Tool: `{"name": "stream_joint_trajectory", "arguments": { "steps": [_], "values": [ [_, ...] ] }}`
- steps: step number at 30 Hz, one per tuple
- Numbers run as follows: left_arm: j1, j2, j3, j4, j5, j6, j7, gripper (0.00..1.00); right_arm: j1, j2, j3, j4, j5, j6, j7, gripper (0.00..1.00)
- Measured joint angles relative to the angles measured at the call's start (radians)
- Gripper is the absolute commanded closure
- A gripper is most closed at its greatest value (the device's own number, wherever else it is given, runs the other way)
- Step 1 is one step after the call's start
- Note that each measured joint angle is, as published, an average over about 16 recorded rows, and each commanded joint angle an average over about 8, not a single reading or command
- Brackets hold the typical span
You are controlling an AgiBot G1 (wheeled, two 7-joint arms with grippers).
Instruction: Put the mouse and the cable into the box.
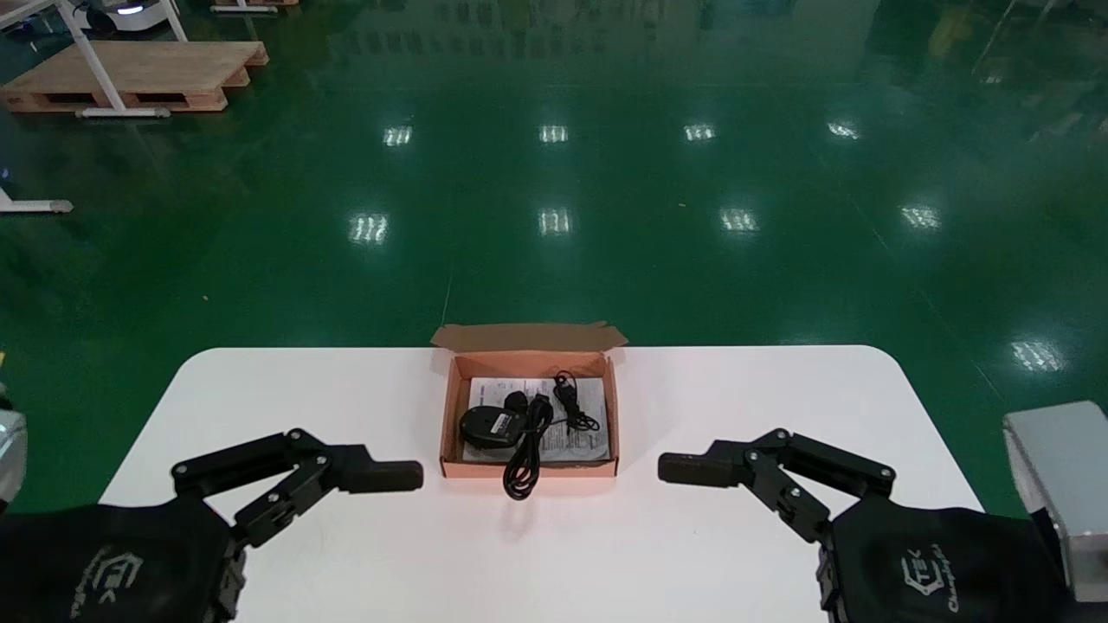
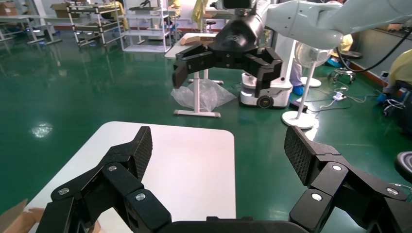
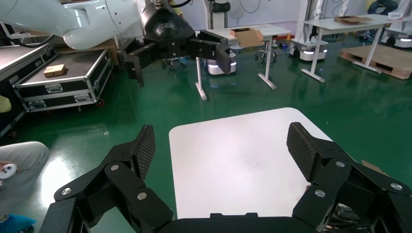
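An open cardboard box [image 1: 447, 415] stands mid-table with its lid flap folded back. Inside, on a printed leaflet, lies the black mouse [image 1: 487, 426]. The black cable [image 1: 522, 463] lies partly in the box, and one coiled loop hangs over the front wall onto the table. My left gripper [image 1: 389, 476] hovers left of the box, open and empty; the left wrist view shows the left gripper [image 2: 218, 150] spread wide over bare tabletop. My right gripper [image 1: 688, 469] is right of the box, also open and empty, as the right gripper [image 3: 221, 148] shows in its own view.
The white table [image 1: 736, 407] has rounded corners and green floor all around it. A wooden pallet [image 1: 130, 78] and desk legs stand far back left. A grey housing [image 1: 1060, 484] sits at the right edge of the head view.
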Motion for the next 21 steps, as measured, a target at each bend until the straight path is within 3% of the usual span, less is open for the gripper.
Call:
{"name": "stream_joint_trajectory", "arguments": {
  "steps": [21],
  "values": [
    [-0.011, 0.013, 0.012, 0.023, 0.015, -0.024, 0.008, 0.0, 0.001, -0.002, -0.001, -0.001, -0.003, 0.002, 0.0, 0.0]
  ]
}}
